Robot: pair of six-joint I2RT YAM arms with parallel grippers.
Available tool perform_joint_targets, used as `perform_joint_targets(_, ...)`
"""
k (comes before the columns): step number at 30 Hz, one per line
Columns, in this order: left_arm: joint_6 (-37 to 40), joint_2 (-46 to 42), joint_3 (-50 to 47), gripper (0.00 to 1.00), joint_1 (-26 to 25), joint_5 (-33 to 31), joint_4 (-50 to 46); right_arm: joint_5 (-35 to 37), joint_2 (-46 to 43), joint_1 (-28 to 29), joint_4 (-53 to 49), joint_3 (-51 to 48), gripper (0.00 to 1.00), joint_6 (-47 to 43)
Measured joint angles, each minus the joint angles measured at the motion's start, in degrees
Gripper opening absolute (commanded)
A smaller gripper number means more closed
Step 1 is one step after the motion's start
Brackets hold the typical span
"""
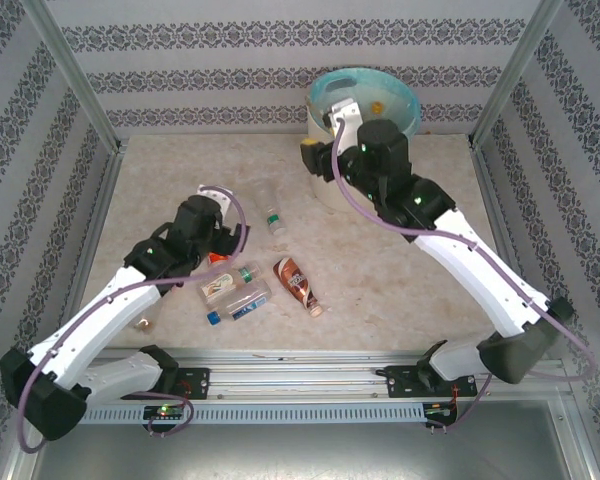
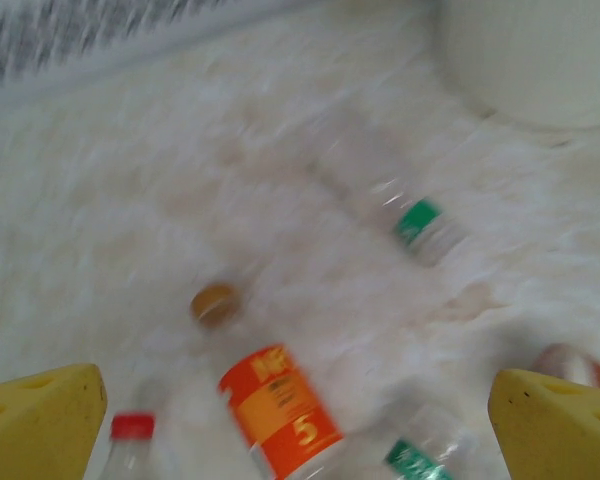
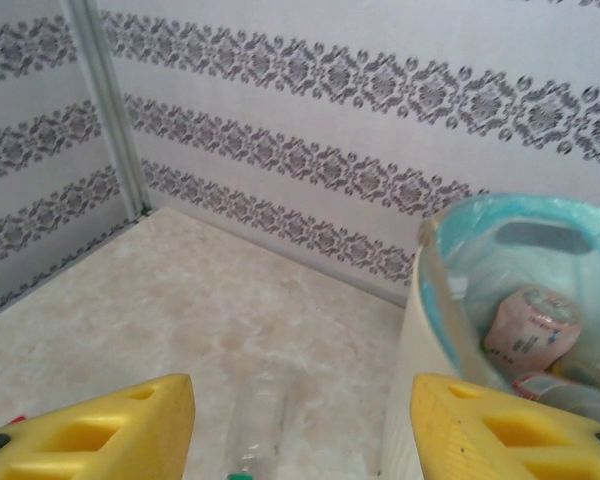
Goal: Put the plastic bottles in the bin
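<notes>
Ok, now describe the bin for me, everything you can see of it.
The bin is a round cream-white bucket, plastic by its look, lined with a light blue-green bag folded out over the rim. It stands upright on the table at the far side, close to the patterned back wall. A handle slot shows through the liner. Inside lie bottles, among them a pink-labelled bottle.

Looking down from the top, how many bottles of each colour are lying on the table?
Clear bottle with green band: 1
Brown-label bottle: 1
Green-capped bottle: 1
Blue-label bottle: 1
Orange-label bottle: 1
Pale bottle beside the left arm: 1
Total: 6
More may lie hidden under the left arm.
</notes>
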Motion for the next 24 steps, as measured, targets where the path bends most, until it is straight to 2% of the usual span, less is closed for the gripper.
perform_joint_targets(4,-4.2,4.72,1.55,0.96,13.09,6.73,-4.52,1.05,-2.95,2.51,2.03,-7.61,0.6,2.89)
perform_joint_targets(7,-5.73,9.81,4.02,0.95,19.15,9.49,-7.08,1.49,-4.24,3.23,2.36,-11.65,0.6,4.83)
perform_joint_targets(17,-5.66,12.35,3.34,0.98,30.03,11.54,-13.81,2.64,-12.22,3.23,3.43,-20.24,0.67,6.27)
perform_joint_targets(24,-8.04,13.18,-3.3,0.98,32.33,12.2,-15.76,2.25,-12.37,3.04,4.26,-22.25,0.7,5.38)
